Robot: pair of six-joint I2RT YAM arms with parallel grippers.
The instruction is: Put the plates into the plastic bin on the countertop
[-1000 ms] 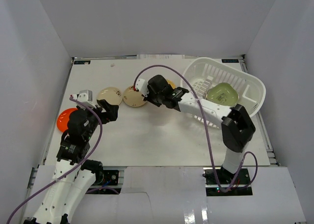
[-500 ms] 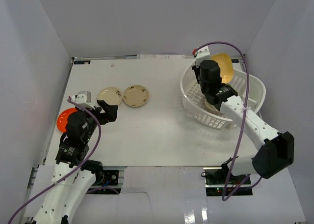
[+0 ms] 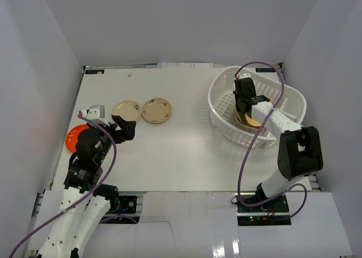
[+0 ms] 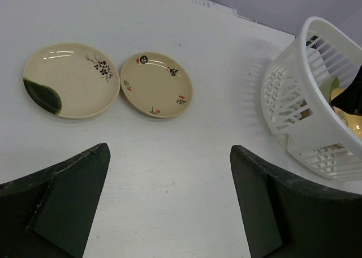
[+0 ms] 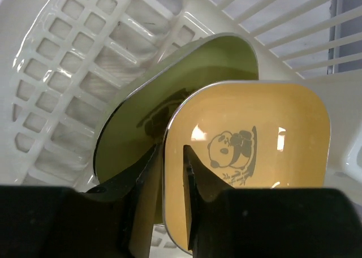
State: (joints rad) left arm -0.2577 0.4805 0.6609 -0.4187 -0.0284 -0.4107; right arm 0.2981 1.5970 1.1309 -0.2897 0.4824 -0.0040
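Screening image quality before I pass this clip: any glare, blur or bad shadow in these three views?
Right wrist: two glare spots on the yellow rounded-square panda plate, sheen on the white slotted plastic bin, right gripper's fingers nearly black. Left wrist: sharp; soft highlight on the cream round plate with green patch. Top external: even light, faint shadows, no blur.

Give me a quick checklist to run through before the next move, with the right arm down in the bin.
1. Yellow plate inside the bin: ok.
2. Right claw clear of the yellow plate: not ok, it straddles the rim.
3. Right claw's grip released: cannot tell.
4. Left claw open and empty: ok.
5. All plates off the table: not ok, a green-patched cream plate, a speckled cream plate and an orange plate lie on it.
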